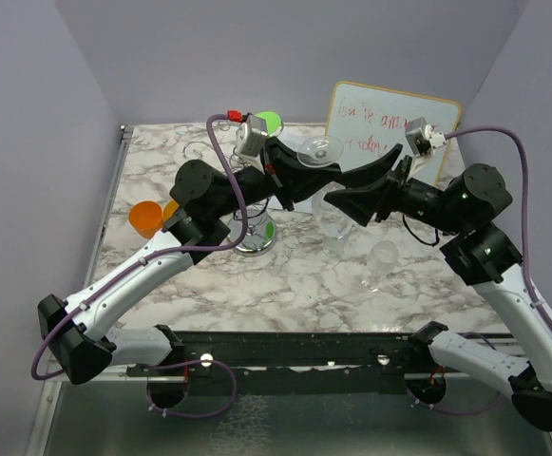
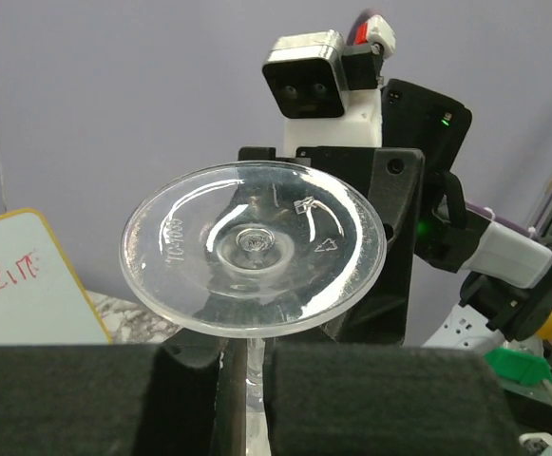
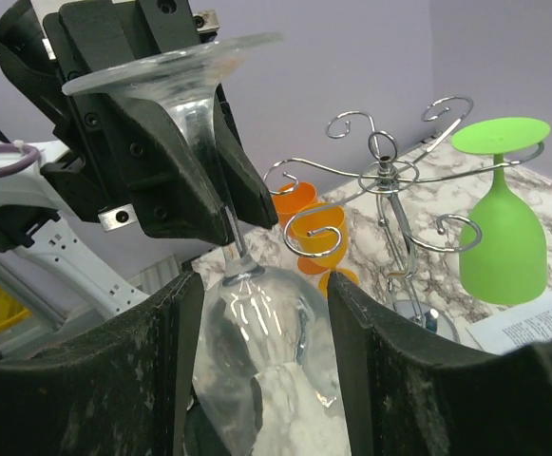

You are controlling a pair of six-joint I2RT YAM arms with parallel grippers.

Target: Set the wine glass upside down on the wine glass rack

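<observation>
A clear wine glass (image 1: 319,149) hangs upside down above the table, foot (image 2: 254,247) on top and bowl (image 3: 261,351) below. My left gripper (image 2: 247,356) is shut on its thin stem just under the foot, and in the top view this left gripper (image 1: 299,176) reaches in from the left. My right gripper (image 3: 264,318) comes from the right (image 1: 340,204), its two pads closing in on either side of the bowl. The chrome wine glass rack (image 3: 385,176) stands behind and to the left, its round base (image 1: 255,239) on the marble.
A green glass (image 3: 499,228) hangs upside down on a far arm of the rack. Orange cups (image 1: 145,218) sit at the table's left. Another clear glass (image 1: 380,261) stands front right. A whiteboard (image 1: 390,119) leans at the back right.
</observation>
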